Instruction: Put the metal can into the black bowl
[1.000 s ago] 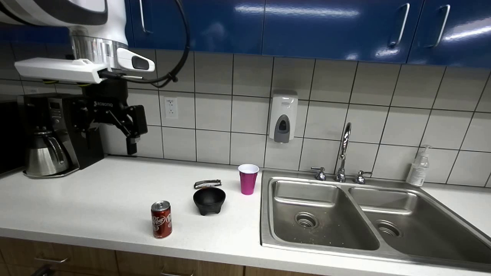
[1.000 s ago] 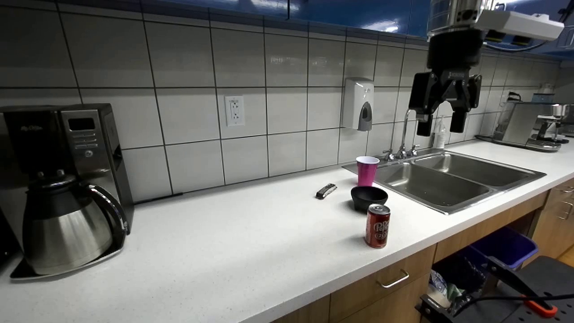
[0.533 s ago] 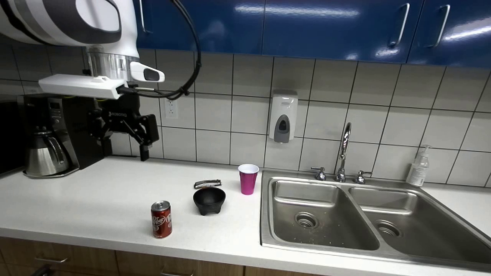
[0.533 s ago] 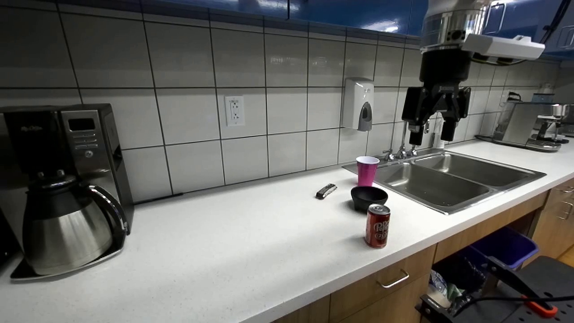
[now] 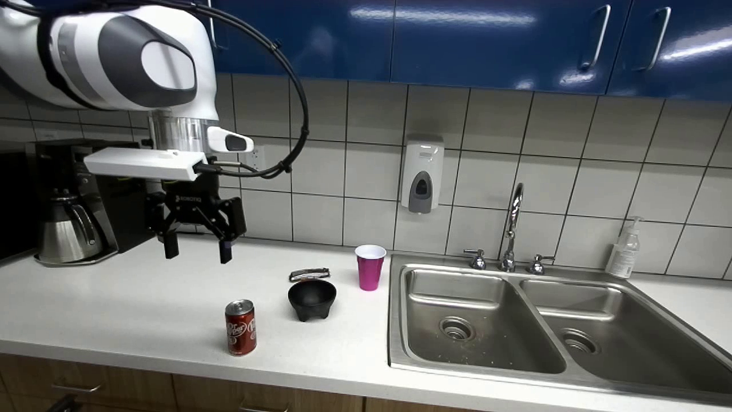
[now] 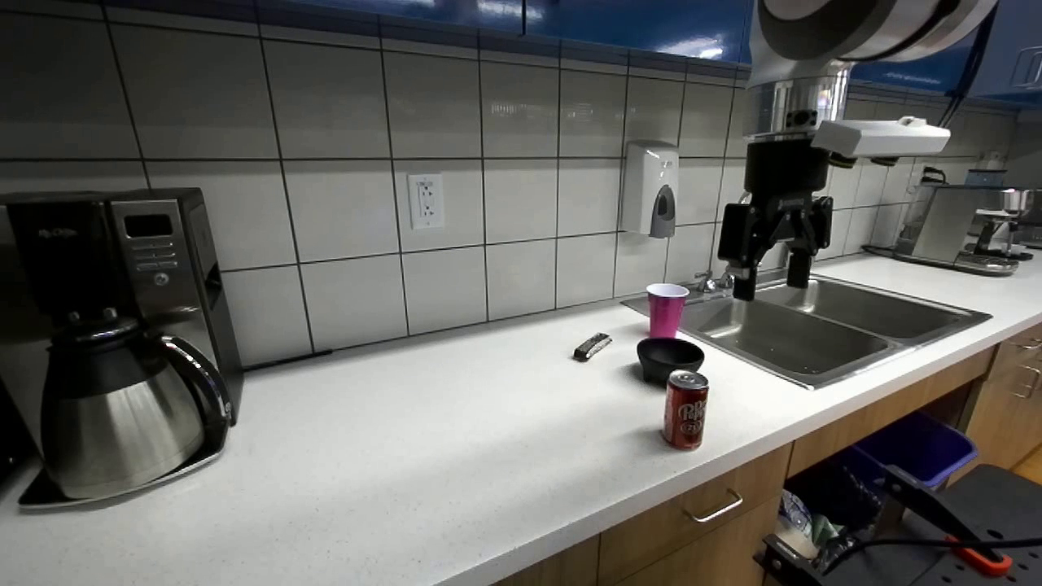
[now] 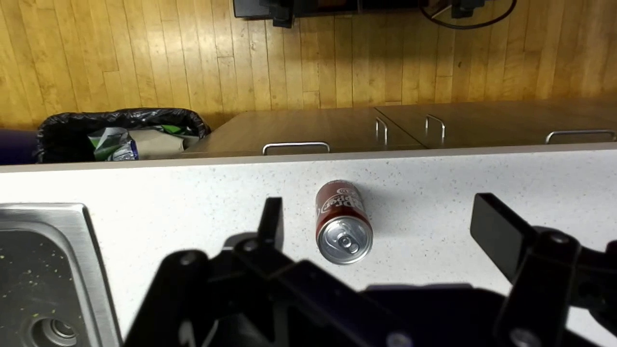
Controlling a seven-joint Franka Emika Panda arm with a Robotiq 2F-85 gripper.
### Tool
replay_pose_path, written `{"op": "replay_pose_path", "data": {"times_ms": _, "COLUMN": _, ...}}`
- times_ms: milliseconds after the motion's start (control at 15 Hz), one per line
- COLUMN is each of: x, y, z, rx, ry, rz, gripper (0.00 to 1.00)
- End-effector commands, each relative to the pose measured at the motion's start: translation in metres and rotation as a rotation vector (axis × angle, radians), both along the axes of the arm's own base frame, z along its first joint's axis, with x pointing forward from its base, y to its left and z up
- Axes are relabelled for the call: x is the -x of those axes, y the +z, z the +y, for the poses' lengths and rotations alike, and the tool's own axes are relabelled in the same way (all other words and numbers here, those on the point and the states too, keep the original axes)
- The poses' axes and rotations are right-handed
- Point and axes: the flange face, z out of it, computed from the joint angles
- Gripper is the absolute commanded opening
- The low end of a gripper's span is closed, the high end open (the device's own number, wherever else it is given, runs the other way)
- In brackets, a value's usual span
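Metal can [image 5: 241, 329] stands upright near the front edge of the worktop [image 5: 126, 309], and nothing touches its sides, so it should be easy to take. Higher and well apart from it hangs the tool [image 5: 198, 250], its fingers [image 7: 499, 236] wide apart and holding nothing; it points downward, I suppose, because the can is to be gripped from above. How far it is in front of or behind the can, I cannot tell. In the wrist view the can appears between the fingers but closer to one of them, so some sideways correction seems needed before lowering. The arm [image 5: 143, 63] is cut off by the border in both exterior views. Farther back comes the black bowl [image 6: 656, 364], its low part a bit covered by the can in an exterior view; it stands near the can, mouth upward, which should make the carrying short. The wrist view does not show it, perhaps because the tool fills much of the lower half. Behind it, to the side, stands a pink cup [image 5: 370, 269], probably without part in this task; nearly as far lies a dark thing [image 5: 309, 275], whose kind I cannot tell.
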Motion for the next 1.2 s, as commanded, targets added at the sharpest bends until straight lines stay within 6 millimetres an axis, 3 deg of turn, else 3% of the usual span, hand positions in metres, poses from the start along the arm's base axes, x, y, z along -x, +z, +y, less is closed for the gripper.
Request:
{"op": "replay_pose_path", "data": {"times_ms": 0, "x": -0.007, "y": -0.021, "z": 0.001, "rx": 0.024, "ry": 0.043, "rz": 0.016, "gripper": 1.0}}
{"op": "replay_pose_path", "data": {"times_ms": 1133, "x": -0.026, "y": -0.111, "z": 0.01, "rx": 0.043, "ry": 0.057, "rz": -0.015, "gripper": 1.0}}
